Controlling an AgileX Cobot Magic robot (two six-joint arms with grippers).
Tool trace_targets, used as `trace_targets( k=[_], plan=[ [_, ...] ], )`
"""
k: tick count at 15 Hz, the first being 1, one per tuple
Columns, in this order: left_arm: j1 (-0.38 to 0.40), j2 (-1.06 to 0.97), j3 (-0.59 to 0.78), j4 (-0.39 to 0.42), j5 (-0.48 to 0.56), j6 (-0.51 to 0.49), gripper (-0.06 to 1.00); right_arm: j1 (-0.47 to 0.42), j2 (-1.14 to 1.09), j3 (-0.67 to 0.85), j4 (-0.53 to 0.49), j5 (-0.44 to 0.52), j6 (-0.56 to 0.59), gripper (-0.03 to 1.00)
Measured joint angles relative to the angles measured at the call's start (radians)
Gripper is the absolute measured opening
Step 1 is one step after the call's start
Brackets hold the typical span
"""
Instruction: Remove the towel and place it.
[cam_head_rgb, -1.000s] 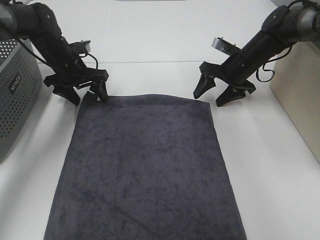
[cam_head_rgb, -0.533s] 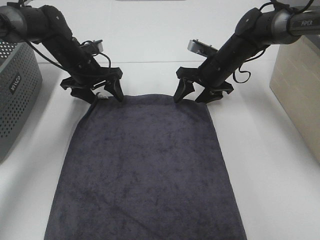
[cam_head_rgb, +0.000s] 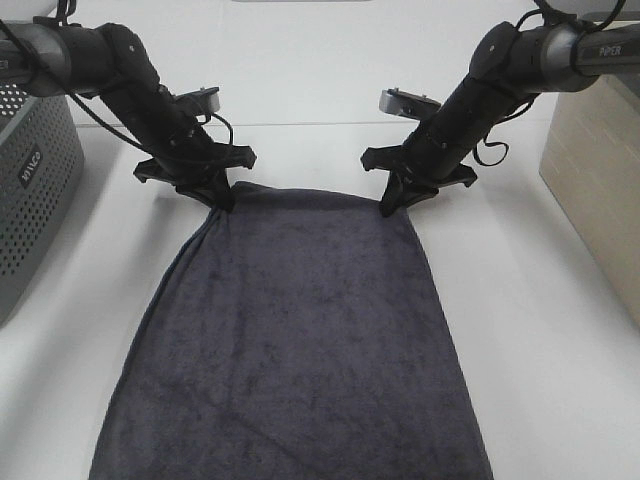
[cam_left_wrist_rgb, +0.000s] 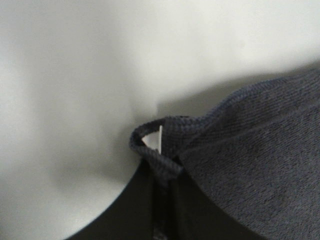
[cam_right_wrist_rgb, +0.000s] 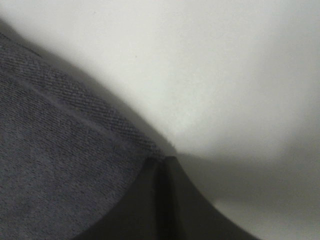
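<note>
The dark grey towel lies spread flat on the white table, reaching the near edge of the exterior view. My left gripper is shut on the towel's far left corner, which is pulled inward and bunched. In the left wrist view the pinched hem folds over, with a small white tag showing. My right gripper is shut on the far right corner. The right wrist view has the towel running into the closed fingers.
A grey perforated box stands at the left edge of the table. A pale wooden box stands at the right edge. Bare white table lies beyond the towel and on both sides of it.
Both grippers came inward onto the towel's far corners and closed on them. The far left corner has been drawn toward the middle, so the left edge now slants.
</note>
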Motion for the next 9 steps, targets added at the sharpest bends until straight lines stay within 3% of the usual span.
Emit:
trace_targets(
  k=[4, 9],
  plan=[
    [-0.003, 0.000, -0.016, 0.026, -0.001, 0.013, 0.02, 0.003, 0.020, -0.083, -0.071, 0.013, 0.000, 0.02],
    [-0.003, 0.001, -0.171, 0.063, -0.048, 0.027, 0.02, 0.003, 0.029, -0.280, -0.135, -0.022, 0.000, 0.02]
  ],
)
